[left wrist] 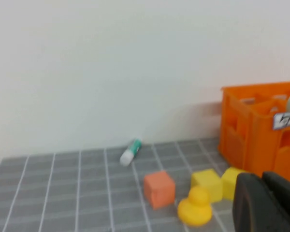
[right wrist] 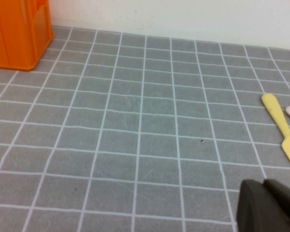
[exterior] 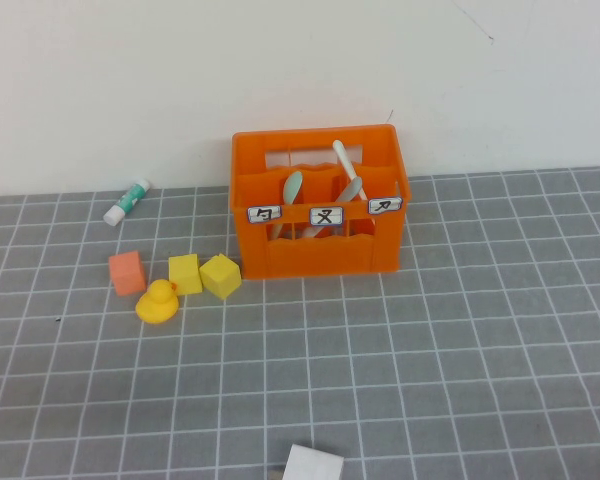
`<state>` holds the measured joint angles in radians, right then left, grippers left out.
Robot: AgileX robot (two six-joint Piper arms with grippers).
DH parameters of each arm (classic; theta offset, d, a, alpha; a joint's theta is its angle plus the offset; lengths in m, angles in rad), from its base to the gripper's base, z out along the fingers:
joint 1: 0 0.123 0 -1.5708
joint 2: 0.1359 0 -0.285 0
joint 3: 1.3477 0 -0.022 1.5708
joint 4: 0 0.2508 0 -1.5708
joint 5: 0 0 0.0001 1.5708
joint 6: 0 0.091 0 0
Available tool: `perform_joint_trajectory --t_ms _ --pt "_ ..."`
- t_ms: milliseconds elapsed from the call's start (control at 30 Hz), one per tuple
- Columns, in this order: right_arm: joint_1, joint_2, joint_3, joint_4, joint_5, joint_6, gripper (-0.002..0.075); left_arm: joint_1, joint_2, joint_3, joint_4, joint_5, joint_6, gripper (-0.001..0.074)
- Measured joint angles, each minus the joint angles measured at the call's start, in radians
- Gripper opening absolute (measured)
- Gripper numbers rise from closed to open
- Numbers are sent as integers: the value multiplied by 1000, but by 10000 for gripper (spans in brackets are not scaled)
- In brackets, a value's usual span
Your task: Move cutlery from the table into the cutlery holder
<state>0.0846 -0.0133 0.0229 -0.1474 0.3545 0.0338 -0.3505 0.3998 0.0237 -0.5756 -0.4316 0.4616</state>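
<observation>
A plain white wall backs the grey table (exterior: 460, 330), which is ruled with thin white grid lines. The orange cutlery holder (exterior: 320, 215) stands at the far edge by the wall, its three white labels facing the robot. All three cutlery pieces stand inside it: the pale mint-green spoon (exterior: 292, 190), the cream-white knife (exterior: 344, 160) leaning up past the rim, and the grey fork (exterior: 352, 188). Left of the holder lie a white-green tube (exterior: 127, 201), an orange cube (exterior: 127, 272), two yellow cubes (exterior: 204, 274) and a yellow rubber duck (exterior: 158, 301). The left gripper (left wrist: 268, 203) hangs well away from the duck, fingers pressed together, holding nothing. The right gripper (right wrist: 270, 205) is over bare table, likewise closed and empty, near a yellow knife (right wrist: 282, 130)
</observation>
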Motion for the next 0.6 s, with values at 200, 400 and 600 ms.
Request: perform_joint_trajectory --t_ms 200,400,600 --pt "0 0 0 0 0 0 -3 203 -58 0 220 210 -251 -1" --pt "0 0 0 0 0 0 -3 347 -146 5 388 416 -432 -1" --pt "0 0 0 0 0 0 -3 380 -293 5 499 620 -446 -1"
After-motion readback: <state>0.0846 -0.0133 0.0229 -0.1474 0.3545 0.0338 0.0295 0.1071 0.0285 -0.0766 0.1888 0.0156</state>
